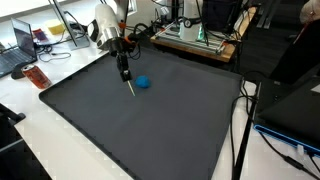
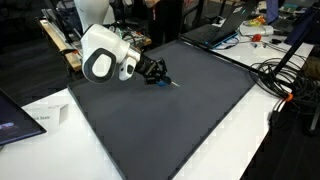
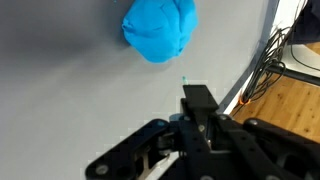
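A dark grey mat (image 1: 150,125) covers the table. On it lies a small crumpled blue lump (image 1: 143,82), which fills the top of the wrist view (image 3: 160,28). My gripper (image 1: 125,74) hangs just beside the lump, pointing down, and is shut on a thin pale stick (image 1: 130,88). The stick's tip reaches down almost to the mat, close to the lump. In an exterior view the gripper (image 2: 163,77) stands in front of the lump and hides part of it, with the stick's tip off to the right. In the wrist view the gripper (image 3: 197,112) shows black, with its jaws closed together.
A laptop (image 1: 15,50) and a reddish can (image 1: 37,77) lie off the mat's corner. Equipment racks (image 1: 200,35) stand at the back. Cables (image 2: 285,75) trail along the white table beside the mat, and a second laptop (image 2: 215,30) and a paper (image 2: 45,115) sit nearby.
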Robot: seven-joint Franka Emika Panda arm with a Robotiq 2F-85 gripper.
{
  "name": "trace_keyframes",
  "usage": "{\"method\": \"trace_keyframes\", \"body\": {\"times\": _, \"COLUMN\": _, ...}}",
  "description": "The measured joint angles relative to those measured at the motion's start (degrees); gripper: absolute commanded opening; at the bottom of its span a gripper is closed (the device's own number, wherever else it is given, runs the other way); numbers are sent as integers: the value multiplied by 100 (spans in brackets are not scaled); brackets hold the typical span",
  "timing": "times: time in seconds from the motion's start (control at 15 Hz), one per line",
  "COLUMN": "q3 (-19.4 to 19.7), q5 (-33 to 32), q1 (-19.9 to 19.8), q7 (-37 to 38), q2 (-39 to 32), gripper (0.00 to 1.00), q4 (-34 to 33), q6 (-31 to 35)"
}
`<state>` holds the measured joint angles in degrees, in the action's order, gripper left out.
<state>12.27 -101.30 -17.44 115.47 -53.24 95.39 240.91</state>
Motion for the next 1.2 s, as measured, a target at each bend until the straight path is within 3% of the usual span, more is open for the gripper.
{"method": "trace_keyframes", "body": {"times": 0.33, "q3": 212, "q5": -24, "q1": 256, "q7": 0, "q2": 522, "gripper": 3, "q4": 364, "q6": -212}}
{"method": "trace_keyframes", "body": {"times": 0.87, "q3": 376, "q5": -59, "q1": 781, "q7": -59, "q2": 1517, "gripper": 3, "q4": 1210, "q6": -1597}}
{"method": "trace_keyframes", "body": {"times": 1.2, "q3": 376, "q5": -20, "q1": 802, "q7": -538, "q2": 1859, "gripper": 3, "q4": 1750, "q6": -1910}}
